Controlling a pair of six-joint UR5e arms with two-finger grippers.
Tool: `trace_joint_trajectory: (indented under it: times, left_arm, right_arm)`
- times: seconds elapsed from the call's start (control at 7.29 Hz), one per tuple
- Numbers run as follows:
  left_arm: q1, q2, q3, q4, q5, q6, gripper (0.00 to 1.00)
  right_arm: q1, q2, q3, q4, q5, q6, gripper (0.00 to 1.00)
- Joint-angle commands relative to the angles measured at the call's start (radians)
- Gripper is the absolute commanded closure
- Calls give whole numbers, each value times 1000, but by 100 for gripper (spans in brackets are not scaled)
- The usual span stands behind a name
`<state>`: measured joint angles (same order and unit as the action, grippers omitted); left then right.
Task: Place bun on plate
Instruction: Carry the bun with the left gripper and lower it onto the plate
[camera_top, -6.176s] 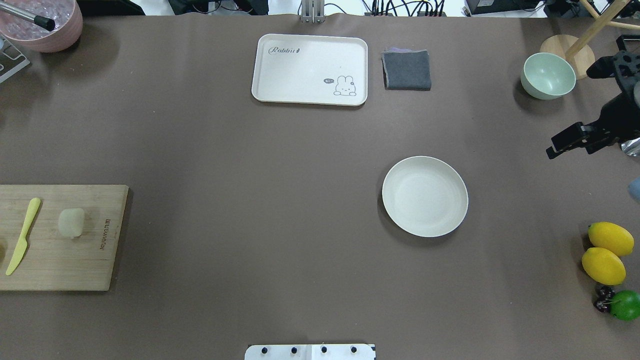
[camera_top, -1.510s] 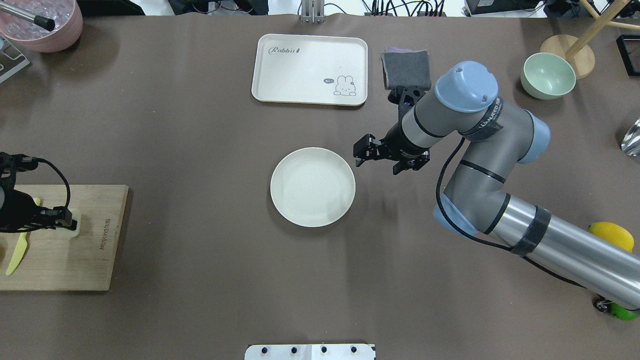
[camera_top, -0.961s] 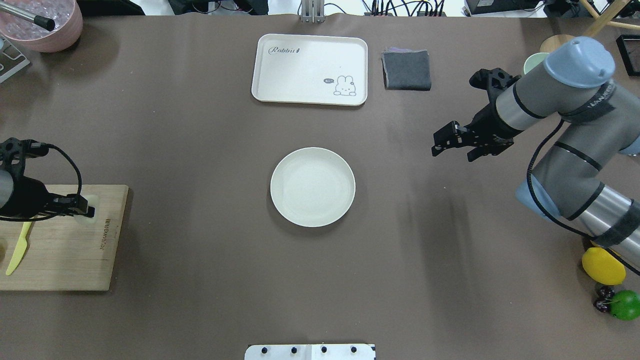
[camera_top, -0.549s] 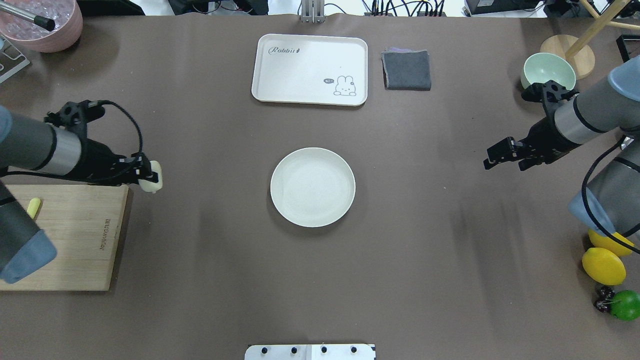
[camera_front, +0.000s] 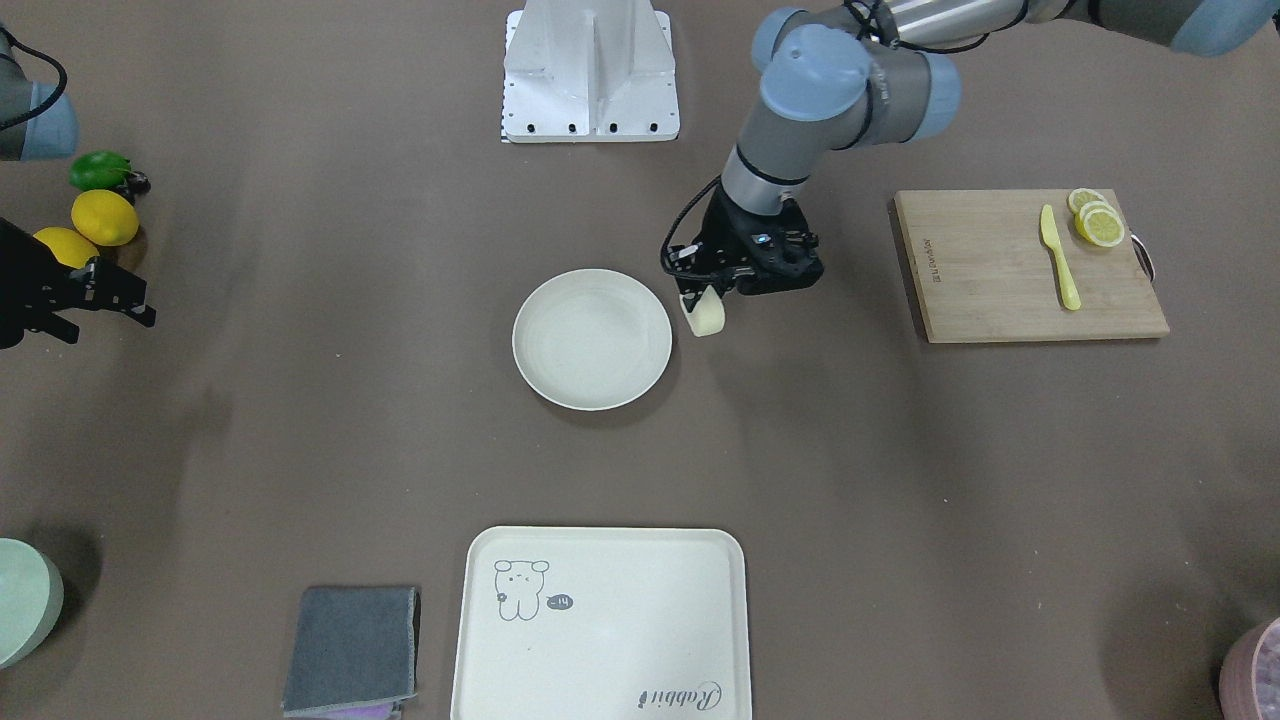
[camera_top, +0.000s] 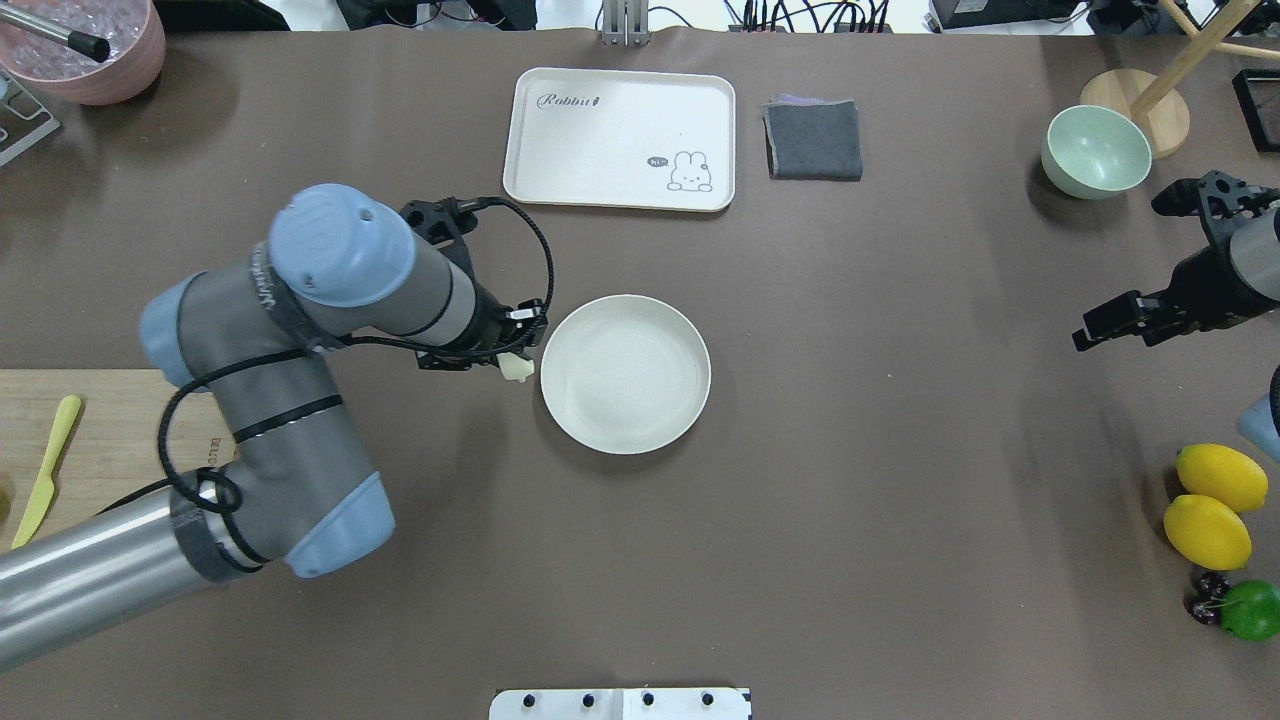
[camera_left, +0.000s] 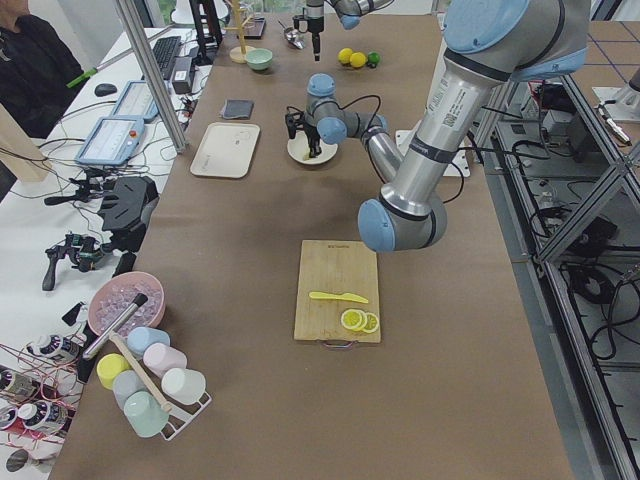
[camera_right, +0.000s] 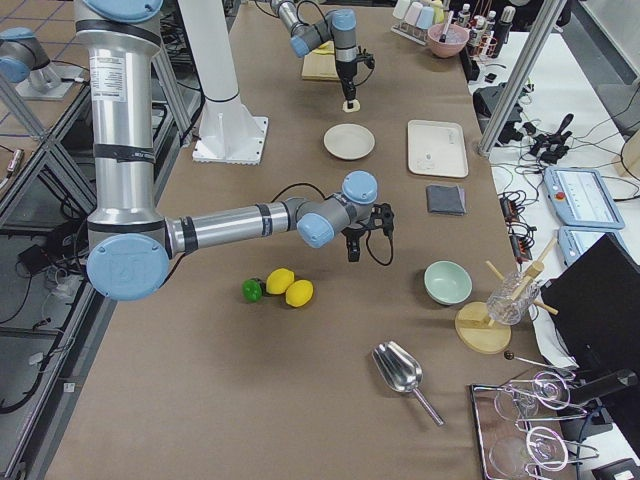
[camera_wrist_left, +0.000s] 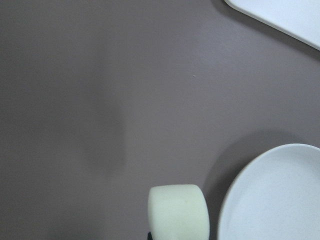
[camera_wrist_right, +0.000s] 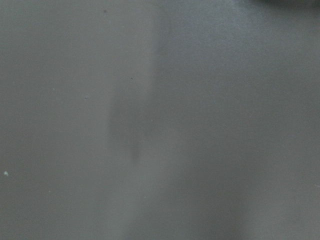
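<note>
L gripper (camera_top: 514, 357) clamped on bun (camera_front: 707, 316); bun not yet over plate (camera_top: 640, 390); plate rim just beside gripper, twd robot's right; R gripper (camera_top: 1113, 338) well apart, jaws spread, empty.

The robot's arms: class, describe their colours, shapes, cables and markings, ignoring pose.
Both arms are round tubes: silver-grey links, pale blue joint caps. The left arm carries black bands, pale lettering near the wrist and a looping black cable. The left end effector and right end effector are black, angular, two-fingered.
</note>
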<state>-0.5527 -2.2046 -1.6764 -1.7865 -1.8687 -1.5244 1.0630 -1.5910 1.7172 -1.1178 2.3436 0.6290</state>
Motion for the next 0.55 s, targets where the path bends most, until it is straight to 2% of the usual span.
trace_joint_trajectory:
  times: [0.0, 0.14, 0.27, 0.41]
  left_arm:
    - [75, -118, 121, -5, 110, -45, 65]
    - [86, -147, 165, -25, 115, -77, 64]
    - [102, -170, 206, -36, 120, -77, 54]
    - [117, -184, 222, -39, 162, -79, 54]
  right_arm:
    - [8, -9, -1, 1, -1, -18, 0]
    - [8, -10, 1, 1, -1, -17, 0]
    - [8, -9, 1, 1, -1, -18, 0]
    - [8, -9, 1, 1, -1, -18, 0]
